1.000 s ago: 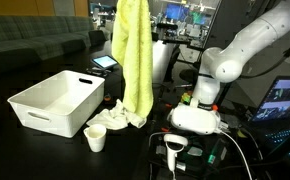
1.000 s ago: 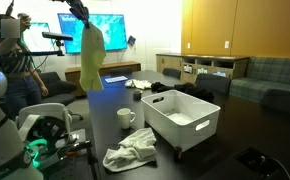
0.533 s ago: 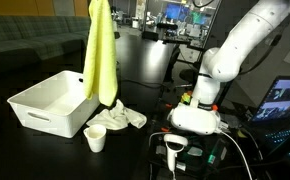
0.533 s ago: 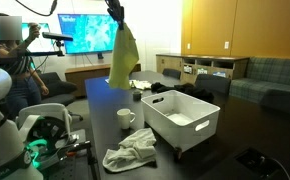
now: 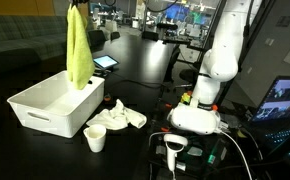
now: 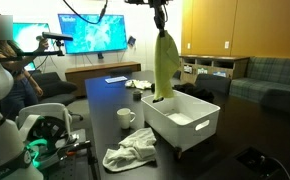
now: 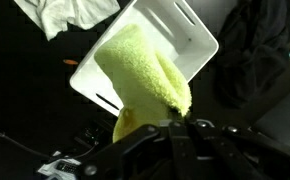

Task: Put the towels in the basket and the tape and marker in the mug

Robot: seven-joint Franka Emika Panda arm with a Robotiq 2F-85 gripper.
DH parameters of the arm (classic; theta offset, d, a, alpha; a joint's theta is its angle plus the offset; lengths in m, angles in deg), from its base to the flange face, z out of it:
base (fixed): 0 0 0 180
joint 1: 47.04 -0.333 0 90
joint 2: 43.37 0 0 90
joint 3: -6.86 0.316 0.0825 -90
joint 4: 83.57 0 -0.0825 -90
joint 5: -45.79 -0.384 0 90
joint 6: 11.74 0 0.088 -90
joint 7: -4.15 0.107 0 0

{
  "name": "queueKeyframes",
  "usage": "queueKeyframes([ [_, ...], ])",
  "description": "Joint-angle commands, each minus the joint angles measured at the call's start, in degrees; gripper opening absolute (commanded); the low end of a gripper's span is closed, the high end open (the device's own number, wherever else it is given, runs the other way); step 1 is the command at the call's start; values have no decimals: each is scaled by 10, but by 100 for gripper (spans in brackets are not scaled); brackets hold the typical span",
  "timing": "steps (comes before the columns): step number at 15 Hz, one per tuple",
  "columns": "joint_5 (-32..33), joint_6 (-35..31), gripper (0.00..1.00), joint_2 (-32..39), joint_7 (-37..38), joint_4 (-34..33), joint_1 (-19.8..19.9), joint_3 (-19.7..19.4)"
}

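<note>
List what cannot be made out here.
Wrist view: end effector tips buried in the yellow towel.
Wrist view: basket floor partly behind that towel.
Exterior view: mug contents too small.
All views: tape and marker not found, perhaps hidden.

Dim room; screens (image 6: 85, 35) glow upper left, black table (image 5: 30, 150) swallows shadows; wrist view blurs the close towel (image 7: 145, 75).

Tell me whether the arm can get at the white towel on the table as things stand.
Probably not yet: the end effector is shut on the yellow towel, which hangs over the basket. The white towel lies uncovered near the mug, so the way looks free once the yellow one is dropped.
</note>
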Motion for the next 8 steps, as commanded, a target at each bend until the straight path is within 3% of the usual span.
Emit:
queueKeyframes([
  [1, 21, 10, 1, 134, -39, -140, -21, -23],
  [8, -5, 54, 1, 310, -104, -318, -30, -64],
])
